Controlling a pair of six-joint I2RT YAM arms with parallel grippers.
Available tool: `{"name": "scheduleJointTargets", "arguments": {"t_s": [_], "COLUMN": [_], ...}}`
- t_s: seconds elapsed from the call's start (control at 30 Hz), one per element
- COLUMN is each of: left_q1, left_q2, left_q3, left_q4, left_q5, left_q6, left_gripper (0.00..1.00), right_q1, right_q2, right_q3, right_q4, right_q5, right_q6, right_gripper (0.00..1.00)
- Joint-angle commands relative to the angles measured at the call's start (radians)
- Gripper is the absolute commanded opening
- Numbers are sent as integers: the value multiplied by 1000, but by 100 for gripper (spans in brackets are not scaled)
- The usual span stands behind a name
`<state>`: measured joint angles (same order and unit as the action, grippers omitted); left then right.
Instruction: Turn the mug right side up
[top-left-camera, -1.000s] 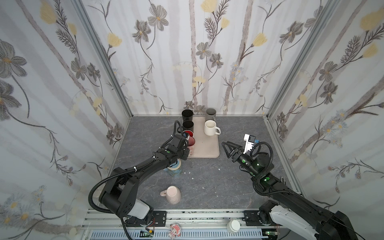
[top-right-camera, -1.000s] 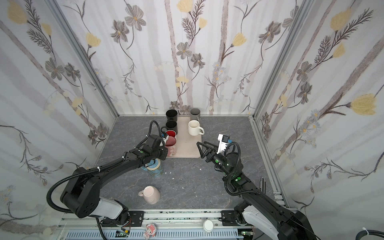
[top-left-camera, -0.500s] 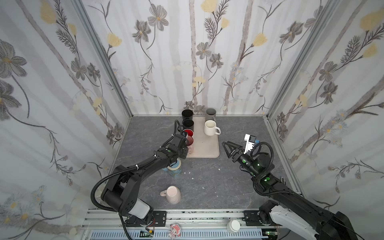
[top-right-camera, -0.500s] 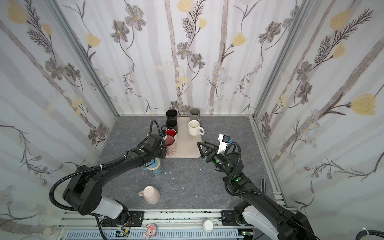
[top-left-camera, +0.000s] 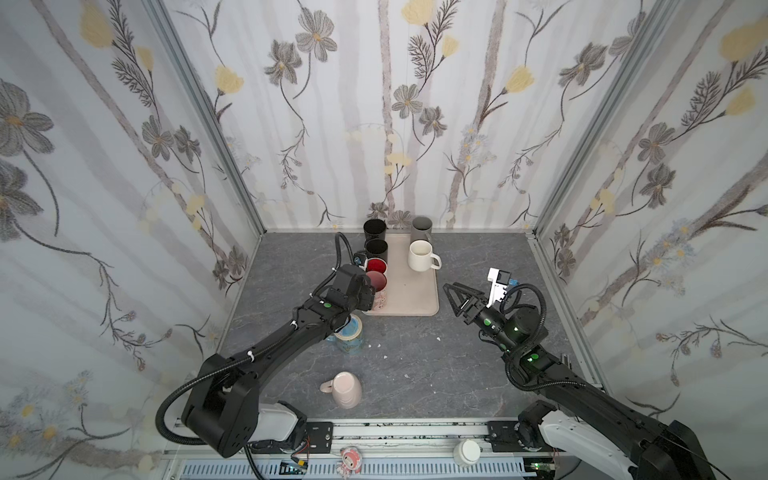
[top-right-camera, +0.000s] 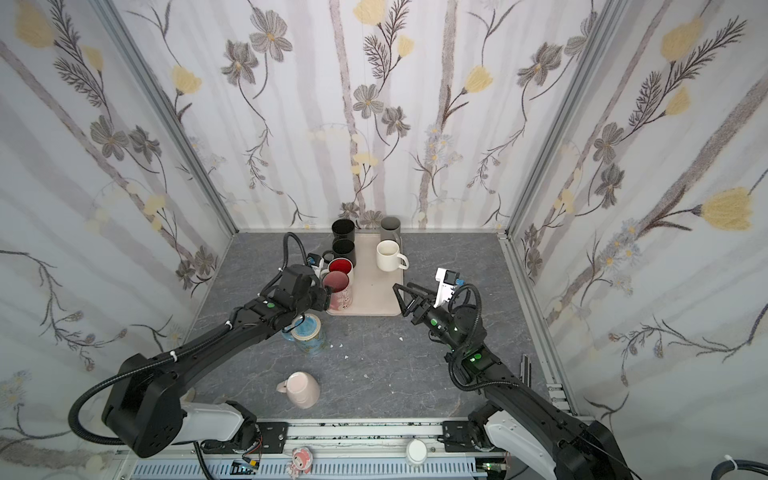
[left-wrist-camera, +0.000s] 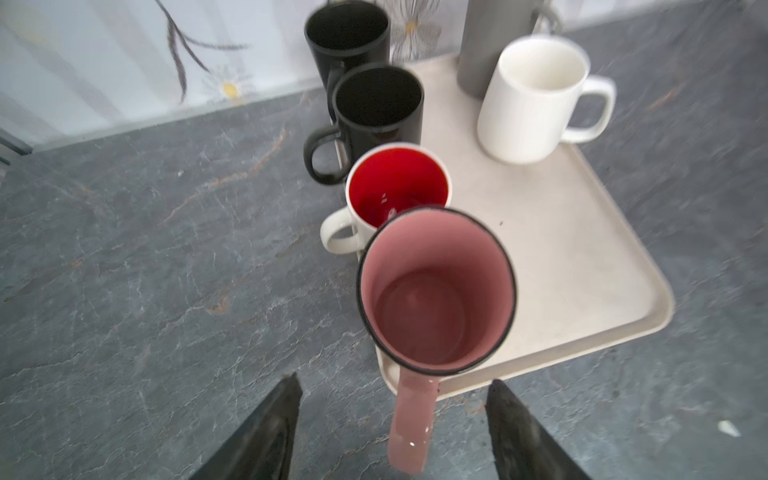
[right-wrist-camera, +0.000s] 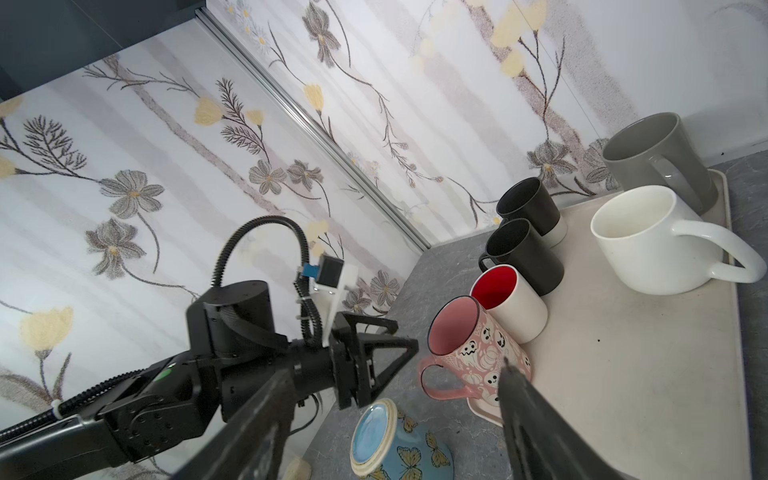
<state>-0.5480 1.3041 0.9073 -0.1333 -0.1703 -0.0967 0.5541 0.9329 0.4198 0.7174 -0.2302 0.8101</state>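
The pink ghost-printed mug (right-wrist-camera: 469, 349) stands upright on the near left corner of the tray (right-wrist-camera: 623, 395), handle pointing near-left.

Bright, soft, even light fills both top views, with faint shadows on the table (top-left-camera: 415, 357) and walls (top-left-camera: 104, 166) bowing at the edges. The left wrist view is motion-smeared, worst at the white mug (left-wrist-camera: 536, 99) and tray (left-wrist-camera: 602, 266); its dark fingers (left-wrist-camera: 266, 432) are out of focus.
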Motion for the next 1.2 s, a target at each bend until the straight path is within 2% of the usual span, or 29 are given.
{"name": "scheduleJointTargets", "arguments": {"t_s": [0.0, 0.03, 0.07, 0.2, 0.33, 0.5, 0.77, 1.0, 1.17], "left_q1": [1, 2, 0, 2, 0, 0, 0, 1, -1], "left_q2": [-101, -135, -168, -266, -357, -473, -602, -615, -692], "left_q3": [-19, -29, -40, -96, -171, -267, -403, -439, -469], "left_q4": [90, 105, 123, 182, 233, 246, 176, 69, -12], "left_q5": [63, 76, 91, 121, 109, 41, -144, -141, -170], "left_q6": [-95, -116, -141, -226, -309, -390, -545, -635, -718], "left_gripper": [79, 82, 91, 100, 100, 100, 100, 100, 100], "right_q1": [1, 2, 4, 17, 63, 193, 354, 498, 589], "right_q2": [22, 36, 50, 103, 148, 198, 293, 384, 447], "right_q3": [15, 21, 30, 57, 97, 175, 236, 314, 385], "right_q4": [23, 19, 7, -34, -128, -299, -392, -487, -555], "right_q5": [-40, -59, -72, -98, -101, -28, 68, 93, 199], "right_q6": [-9, -22, -31, -48, -114, -260, -365, -513, -580], "right_gripper": [77, 78, 78, 78, 78, 79, 81, 83, 86]}}
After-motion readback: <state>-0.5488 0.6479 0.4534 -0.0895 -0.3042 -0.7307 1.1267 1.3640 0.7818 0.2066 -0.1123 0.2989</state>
